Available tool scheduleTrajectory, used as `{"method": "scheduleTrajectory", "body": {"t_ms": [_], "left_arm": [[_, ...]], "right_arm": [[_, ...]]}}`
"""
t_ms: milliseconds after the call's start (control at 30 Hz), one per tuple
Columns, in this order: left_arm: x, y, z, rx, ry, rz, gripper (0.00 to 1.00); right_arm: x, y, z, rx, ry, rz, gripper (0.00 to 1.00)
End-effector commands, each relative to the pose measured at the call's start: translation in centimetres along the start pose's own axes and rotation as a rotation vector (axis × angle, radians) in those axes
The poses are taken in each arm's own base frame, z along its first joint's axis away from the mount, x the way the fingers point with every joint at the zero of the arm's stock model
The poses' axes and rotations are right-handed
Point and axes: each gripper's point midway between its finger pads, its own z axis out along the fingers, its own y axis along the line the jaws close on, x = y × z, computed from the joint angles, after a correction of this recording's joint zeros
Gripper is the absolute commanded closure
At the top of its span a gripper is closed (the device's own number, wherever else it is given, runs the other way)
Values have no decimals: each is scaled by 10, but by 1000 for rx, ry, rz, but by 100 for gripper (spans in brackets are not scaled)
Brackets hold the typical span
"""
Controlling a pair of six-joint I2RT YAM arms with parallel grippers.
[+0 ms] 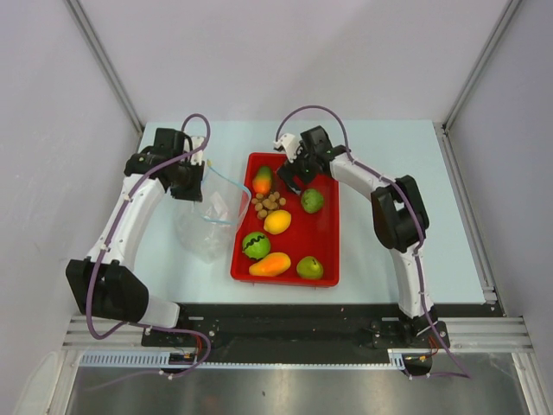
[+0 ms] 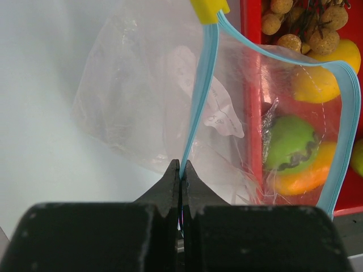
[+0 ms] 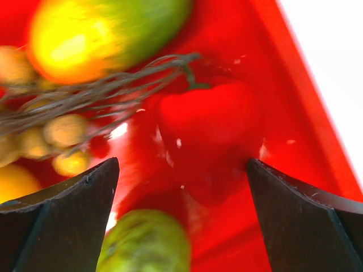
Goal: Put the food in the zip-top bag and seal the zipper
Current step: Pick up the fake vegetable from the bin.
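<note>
Early days on this one, basically nothing is bagged yet as far as I can see.

The pale blue counter (image 1: 389,173) has the red tray (image 1: 327,233) sitting mid-way across it, and every bit of food I can spot is inside that tray. The zip-top bag (image 1: 203,229) lies on the counter just beside the tray's left side, crumpled, with its mouth lifted up. It looks empty of fruit. In the left wrist view some fruit shows through the plastic, but I reckon that's just the tray behind it.

Food, big to small:
- two mangoes (image 1: 270,264)
- the green round fruits (image 1: 312,201)
- the lemon (image 1: 277,221)
- the red piece (image 3: 207,130)
- the cluster of little nuts (image 1: 269,204)

The left claw (image 2: 181,164) is pinched tight on the zipper (image 2: 199,96), gripping one lip of the bag so the mouth hangs open. The other lip curves away toward the tray.

The right claw (image 3: 178,170) is spread wide with nothing in it, hanging low at the far end of the tray, with a finger on each side of the red piece. Doesn't look like it's touching yet.

So my guess is the first pick is about to happen. Left to do is pretty much everything: move all the food over, then run the zipper closed.
</note>
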Motion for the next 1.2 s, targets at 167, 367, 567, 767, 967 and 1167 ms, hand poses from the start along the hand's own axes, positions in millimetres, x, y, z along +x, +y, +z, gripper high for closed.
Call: {"method": "scheduleTrajectory", "body": {"t_ms": [167, 367, 567, 767, 967, 1167], "left_arm": [[-8, 1, -5, -11, -39, 33, 100], [-5, 1, -4, -13, -46, 39, 100], [-8, -3, -8, 7, -64, 34, 100], [-13, -10, -13, 44, -85, 24, 100], [-11, -19, -10, 87, -70, -16, 100], [-15, -24, -11, 109, -73, -34, 100]], "right_arm": [[2, -10, 27, 31, 9, -109, 0], [-1, -12, 25, 69, -7, -104, 28], [-36, -33, -29, 123, -99, -7, 77], [-119, 1, -127, -52, -359, 193, 90], [-175, 101, -178, -399, -512, 353, 93], [-175, 197, -148, -570, -444, 285, 91]]}}
